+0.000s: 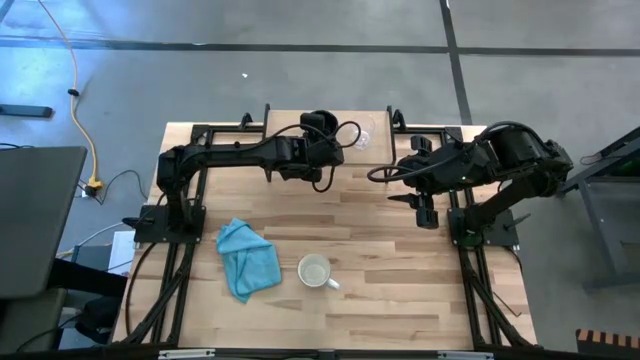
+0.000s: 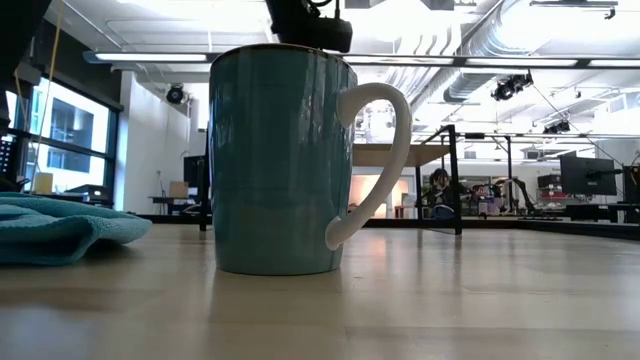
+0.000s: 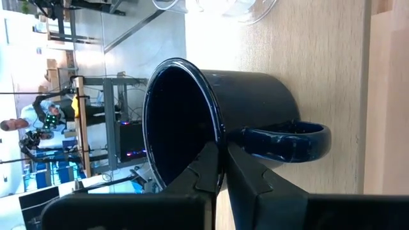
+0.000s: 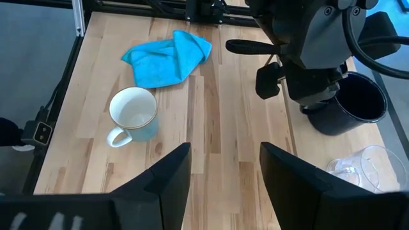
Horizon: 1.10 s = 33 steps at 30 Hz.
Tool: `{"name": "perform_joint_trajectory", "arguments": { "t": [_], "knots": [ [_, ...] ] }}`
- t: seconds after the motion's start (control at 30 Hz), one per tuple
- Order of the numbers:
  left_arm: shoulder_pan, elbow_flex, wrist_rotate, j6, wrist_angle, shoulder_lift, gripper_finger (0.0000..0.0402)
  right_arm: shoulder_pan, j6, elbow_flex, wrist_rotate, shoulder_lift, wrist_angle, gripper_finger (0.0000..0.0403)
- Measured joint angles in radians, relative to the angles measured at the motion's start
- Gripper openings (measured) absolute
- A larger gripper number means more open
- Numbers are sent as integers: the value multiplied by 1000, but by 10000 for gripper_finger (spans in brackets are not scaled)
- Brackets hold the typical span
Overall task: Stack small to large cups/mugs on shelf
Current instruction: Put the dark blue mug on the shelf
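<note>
Where bright workshop opens beyond wooden tabletop (image 1: 400, 270): left claw (image 3: 220, 167) pinching black mug (image 3: 211, 108), right claw (image 4: 222, 169) part open.

Even, bright overhead lighting across the high view; the tabletop (image 1: 380, 250) shows only soft, short shadows under the arms. Low view — ceiling strip lights and a window at the left of the frame burn out to white, while the teal mug (image 2: 280, 160) stands sharp and backlit, the room behind slightly soft. Left wrist view — the upper centre washes out in glare on pale wood, and the black mug (image 3: 255, 102) carries faint sheen. Right wrist view evenly lit, its foreground fingers (image 4: 160, 185) blurred.
</note>
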Motion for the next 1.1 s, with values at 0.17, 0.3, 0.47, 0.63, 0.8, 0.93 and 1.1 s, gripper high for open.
{"name": "perform_joint_trajectory", "arguments": {
  "t": [0.17, 0.3, 0.47, 0.63, 0.8, 0.93, 1.1],
  "knots": [
    [0, -1, -2, 0, -8, 1, 41, 0, 0, 0, 0, 0, 0, 179],
    [0, -1, -3, 0, -8, 2, 58, 0, 0, 0, 0, 0, 0, 179],
    [0, -2, -3, 0, -9, 2, 64, 0, 0, 0, 0, 0, 0, 179],
    [0, -2, -3, 0, -7, 2, 60, 0, -1, 0, 0, 0, 0, 179],
    [0, -2, -3, 0, -6, 2, 60, 0, -4, 0, 0, 0, 0, 179],
    [0, -2, -4, -8, -6, 2, 60, 0, -4, 0, 0, 0, -1, 179],
    [0, -2, -5, -8, -5, 2, 60, 0, -4, 0, 0, 0, -3, 179]
  ]
}}
